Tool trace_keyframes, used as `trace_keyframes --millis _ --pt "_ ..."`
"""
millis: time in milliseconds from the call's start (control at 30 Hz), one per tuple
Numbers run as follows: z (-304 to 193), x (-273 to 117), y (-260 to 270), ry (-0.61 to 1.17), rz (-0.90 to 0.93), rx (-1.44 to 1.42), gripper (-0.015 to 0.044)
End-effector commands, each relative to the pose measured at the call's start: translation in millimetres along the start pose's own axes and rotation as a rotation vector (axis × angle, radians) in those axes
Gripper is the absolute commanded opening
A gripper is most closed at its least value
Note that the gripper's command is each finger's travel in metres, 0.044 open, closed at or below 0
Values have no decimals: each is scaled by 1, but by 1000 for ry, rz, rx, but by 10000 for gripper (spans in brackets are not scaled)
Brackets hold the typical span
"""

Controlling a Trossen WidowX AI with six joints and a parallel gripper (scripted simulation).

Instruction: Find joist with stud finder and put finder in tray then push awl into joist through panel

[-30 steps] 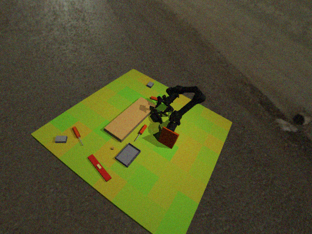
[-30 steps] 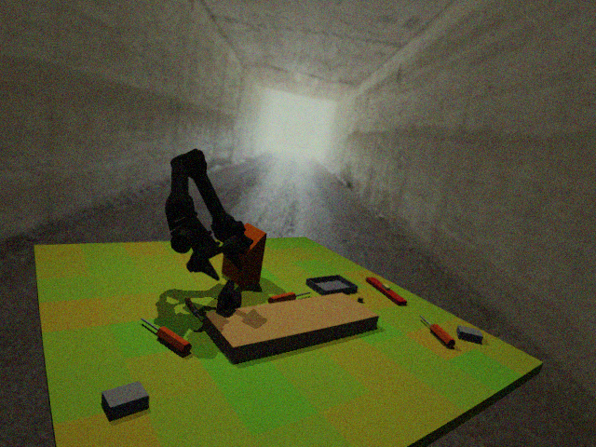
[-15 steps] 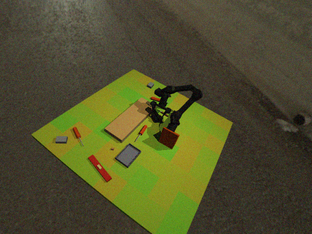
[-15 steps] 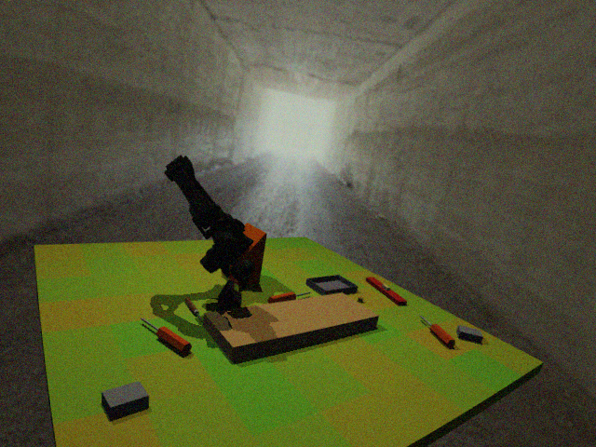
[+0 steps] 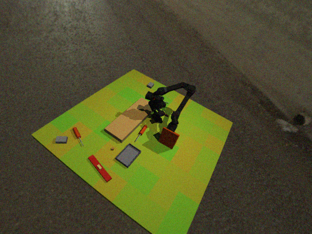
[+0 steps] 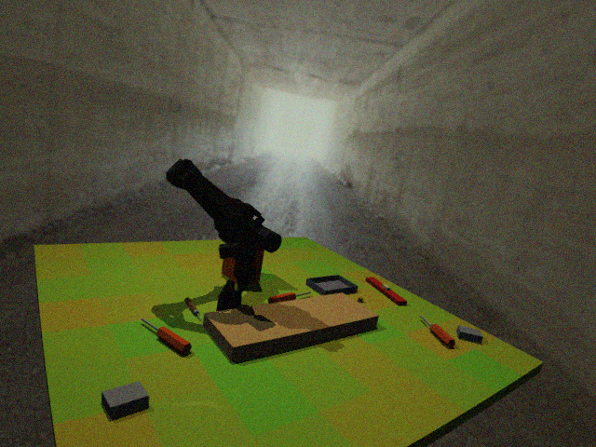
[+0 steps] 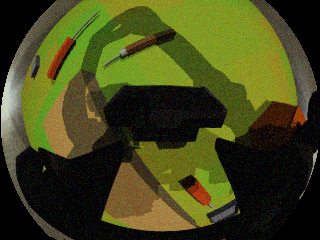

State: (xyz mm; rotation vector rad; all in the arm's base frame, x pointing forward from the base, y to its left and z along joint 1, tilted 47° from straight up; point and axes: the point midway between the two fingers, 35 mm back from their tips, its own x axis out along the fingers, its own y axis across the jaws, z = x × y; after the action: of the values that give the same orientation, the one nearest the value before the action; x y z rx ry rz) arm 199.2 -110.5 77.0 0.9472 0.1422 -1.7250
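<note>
The dark stud finder (image 5: 155,118) (image 6: 228,298) (image 7: 165,111) appears to stand beside the tan floor panel (image 5: 121,126) (image 6: 336,307) (image 7: 130,190). My gripper (image 5: 154,113) (image 7: 170,145) is open, low over it; the fingers sit at either side below it in the wrist view. Whether they touch it cannot be told. The awl (image 6: 191,305) (image 7: 150,42), with a brown handle, lies on the mat beyond the stud finder, mostly hidden in the top view. The grey tray (image 5: 128,155) (image 6: 331,283) (image 7: 222,212) holds nothing. The joist is hidden.
Orange screwdrivers (image 5: 143,129) (image 6: 173,340) (image 7: 61,59) lie around the panel. A red level (image 5: 103,172) lies by the tray. Grey blocks (image 5: 150,85) (image 6: 125,399) sit near the mat's edges, and a small brown piece (image 5: 112,148) lies near the tray. An orange box (image 5: 169,138) stands by the arm's base.
</note>
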Motion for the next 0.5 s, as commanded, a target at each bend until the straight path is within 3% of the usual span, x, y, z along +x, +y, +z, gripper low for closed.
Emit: trace_keyframes --millis 0,467 --pt "-2 1 0 -37 26 44 440" --pt "-2 10 3 -35 25 44 440"
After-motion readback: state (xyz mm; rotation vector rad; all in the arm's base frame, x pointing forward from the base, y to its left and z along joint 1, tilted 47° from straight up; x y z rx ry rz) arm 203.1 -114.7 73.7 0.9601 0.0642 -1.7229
